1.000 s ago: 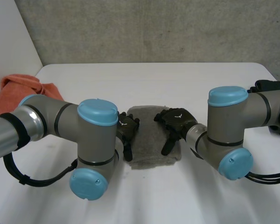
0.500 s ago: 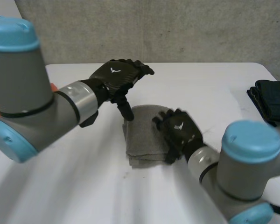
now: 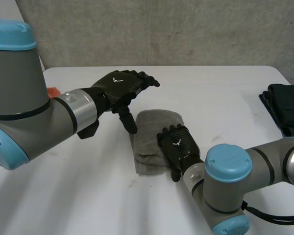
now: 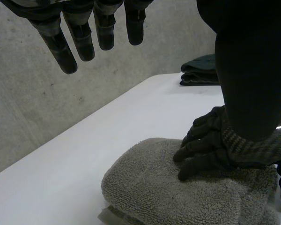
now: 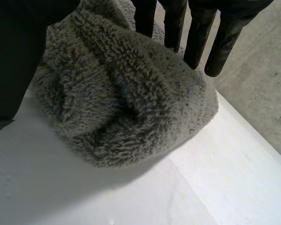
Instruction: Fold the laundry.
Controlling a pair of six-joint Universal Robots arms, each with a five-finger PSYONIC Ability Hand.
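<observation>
Near the middle of the white table (image 3: 210, 93) lies a grey towel (image 3: 149, 132), folded into a thick, roughly square pad with a rounded fold along its far edge and layered edges on its near side. The right hand (image 3: 176, 144) rests on top of the towel's right part, palm down. In the right wrist view its fingers (image 5: 196, 37) reach out straight over the fluffy pile and its thumb (image 5: 14, 61) sits at the other side of the bulging fold. From the left wrist view the same hand shows lying on the top layer with its fingertips touching the cloth. It presses on the towel rather than pinching it.

The left hand (image 3: 120, 85) hangs above the table just beside the towel's far left corner. Its fingers (image 4: 105, 33) are straight and slightly spread, its thumb (image 4: 253, 70) points downward, and it holds nothing. The left wrist view shows it clear of the towel.

At the table's right edge, well apart from the towel, sits a stack of dark folded clothes (image 3: 284, 107). A sliver of orange cloth (image 3: 52, 92) peeks out behind the left arm at the table's left side. A rough concrete wall (image 3: 186, 29) stands behind the table.
</observation>
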